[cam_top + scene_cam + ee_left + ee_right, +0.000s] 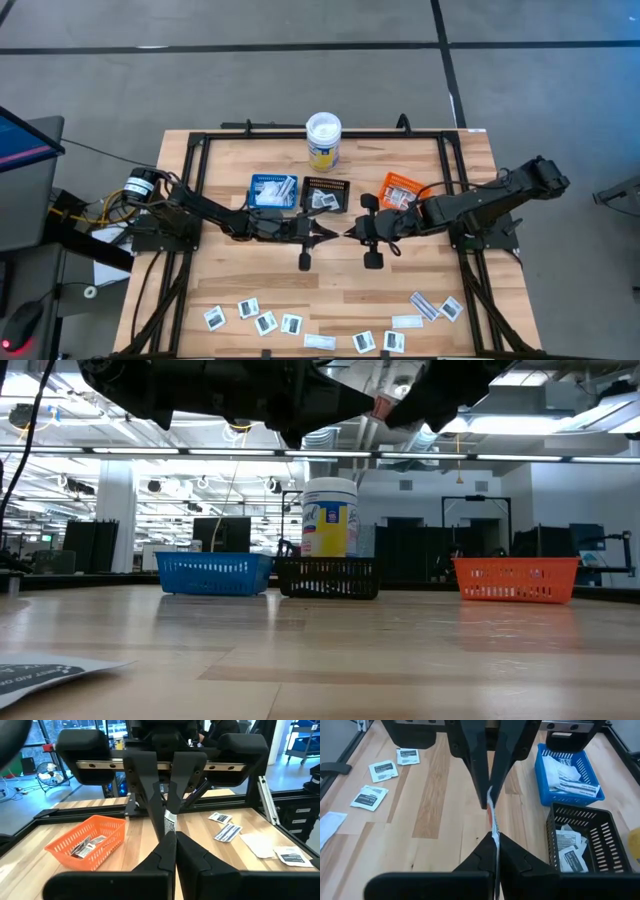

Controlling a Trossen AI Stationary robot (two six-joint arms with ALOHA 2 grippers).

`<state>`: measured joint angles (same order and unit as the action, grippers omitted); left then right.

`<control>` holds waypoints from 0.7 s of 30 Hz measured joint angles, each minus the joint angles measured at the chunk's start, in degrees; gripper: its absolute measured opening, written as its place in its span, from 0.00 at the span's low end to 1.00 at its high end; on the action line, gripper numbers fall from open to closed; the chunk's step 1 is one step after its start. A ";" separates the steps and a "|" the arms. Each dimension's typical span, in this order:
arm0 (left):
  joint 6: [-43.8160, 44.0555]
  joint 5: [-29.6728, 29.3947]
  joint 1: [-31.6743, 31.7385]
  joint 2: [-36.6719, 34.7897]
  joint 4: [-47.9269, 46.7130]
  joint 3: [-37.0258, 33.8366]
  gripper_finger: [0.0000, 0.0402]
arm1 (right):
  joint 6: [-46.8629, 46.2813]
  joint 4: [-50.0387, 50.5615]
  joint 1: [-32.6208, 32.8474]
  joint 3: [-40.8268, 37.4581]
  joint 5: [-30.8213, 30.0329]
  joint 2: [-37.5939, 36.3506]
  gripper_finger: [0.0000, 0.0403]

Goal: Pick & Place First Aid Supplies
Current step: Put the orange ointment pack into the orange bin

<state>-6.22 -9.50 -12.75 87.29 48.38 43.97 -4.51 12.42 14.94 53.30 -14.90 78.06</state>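
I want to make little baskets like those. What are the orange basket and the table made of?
The orange basket looks like molded plastic: thin, evenly colored mesh walls with a slight sheen. The table looks like wood: pale planks joined side by side, with visible grain and a smooth finish.

We see two matte black arms of boxy, angular links. The left arm (190,205) carries a silver-and-yellow motor cap and loose orange and black cables at its base. The right arm (490,200) is plain black. Each wrist has a brass-coloured rail with dark screws.
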 joint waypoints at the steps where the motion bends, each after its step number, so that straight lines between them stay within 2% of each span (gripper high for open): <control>1: 0.00 -0.45 0.00 0.00 -0.06 0.00 0.01 | -0.05 0.28 0.02 0.00 -0.01 0.00 0.00; 5: 0.00 -2.53 -0.02 0.00 -0.22 0.00 0.01 | -0.08 1.65 0.02 -0.01 -0.17 0.00 0.04; 13: 0.00 -2.79 -0.02 0.00 -0.40 0.00 0.01 | -0.07 1.98 -0.14 -0.07 -0.17 0.02 0.16; 21: 0.00 -2.94 -0.02 0.00 -0.51 0.00 0.01 | -0.08 5.50 -0.48 -0.07 -0.17 0.02 0.15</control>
<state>-6.22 -12.45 -12.78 87.29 47.86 43.97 -4.59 17.91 14.46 53.23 -15.07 78.08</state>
